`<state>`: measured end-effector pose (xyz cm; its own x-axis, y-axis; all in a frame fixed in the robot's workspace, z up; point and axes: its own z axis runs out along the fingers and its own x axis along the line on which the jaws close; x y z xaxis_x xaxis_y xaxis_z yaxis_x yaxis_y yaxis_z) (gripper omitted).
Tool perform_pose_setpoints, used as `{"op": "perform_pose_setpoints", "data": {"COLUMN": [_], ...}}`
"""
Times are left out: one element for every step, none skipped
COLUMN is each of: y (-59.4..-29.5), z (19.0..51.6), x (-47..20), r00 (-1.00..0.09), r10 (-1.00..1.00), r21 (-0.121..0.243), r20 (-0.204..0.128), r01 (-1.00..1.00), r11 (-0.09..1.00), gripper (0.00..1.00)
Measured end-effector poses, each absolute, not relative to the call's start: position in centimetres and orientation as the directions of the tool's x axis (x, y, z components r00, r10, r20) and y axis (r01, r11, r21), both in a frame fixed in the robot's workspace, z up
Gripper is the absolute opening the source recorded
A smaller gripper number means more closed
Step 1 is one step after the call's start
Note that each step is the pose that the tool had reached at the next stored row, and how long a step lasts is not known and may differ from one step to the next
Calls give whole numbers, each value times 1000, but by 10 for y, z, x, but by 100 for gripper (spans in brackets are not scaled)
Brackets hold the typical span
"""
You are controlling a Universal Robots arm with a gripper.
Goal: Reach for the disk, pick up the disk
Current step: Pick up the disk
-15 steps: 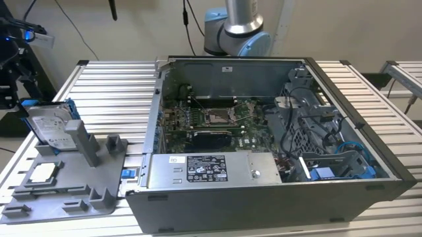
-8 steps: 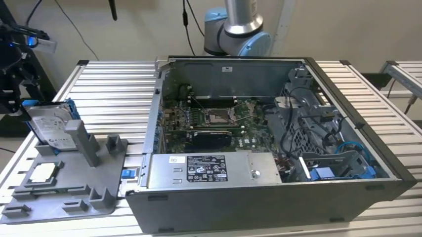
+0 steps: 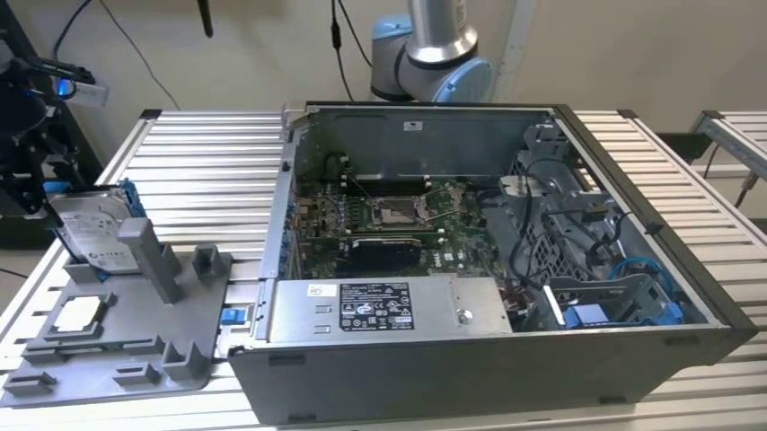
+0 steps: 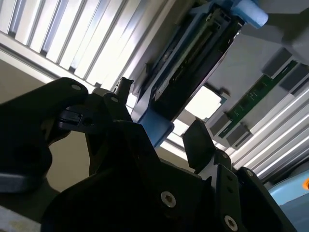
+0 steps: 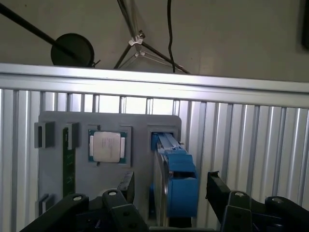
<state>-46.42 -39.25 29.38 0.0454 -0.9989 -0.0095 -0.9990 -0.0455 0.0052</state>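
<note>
The disk (image 3: 90, 229) stands on edge in a slot of the grey fixture tray (image 3: 120, 364), on the slatted table (image 3: 192, 153) at the exterior view's left, well apart from the open computer case (image 3: 504, 359). A small square chip (image 5: 107, 146) lies flat in the neighbouring pocket of the same tray.

In both wrist views the gripper (image 5: 170, 187) is at the disk's upper, blue-bracketed end (image 5: 182, 186). Its fingers (image 5: 215, 191) are spread wide, one on each side of the drive, with a gap showing on both sides – they hold nothing and touch nothing. The second wrist view shows the same straddle from lower down, the disk (image 4: 190, 63) running away between the two black tips.

The drive looks stiff and dense, likely fairly heavy for its size, with smooth metal faces that could slip. It is probably sensitive to knocks, too. The blue plastic frame may flex a little – the flat broad faces near the top end, gripped squarely, look the safest hold
</note>
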Motion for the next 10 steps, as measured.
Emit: {"op": "perform_pose_setpoints", "data": {"y": [-392,-392,-392,-392,-392,-392,-392,-392,-392,-392], "z": [292,292,292,292,292,292,292,292,292,292], "x": [-464,-464,-464,-464,-464,-464,-464,-464,-464,-464], "r00": [45,45,45,45,45,45,45,45,45,45], "r10": [-999,-999,-999,-999,-999,-999,-999,-999,-999,-999], "r21": [5,5,5,5,5,5,5,4,5,5], "r20": [-10,-9,-9,-9,-9,-9,-9,-9,-9,-9], "r01": [-999,-999,-999,-999,-999,-999,-999,-999,-999,-999], "r11": [-45,-45,-45,-46,-45,-46,-46,-45,-45,-45], "gripper": [100,100,100,100,100,100,100,100,100,100]}}
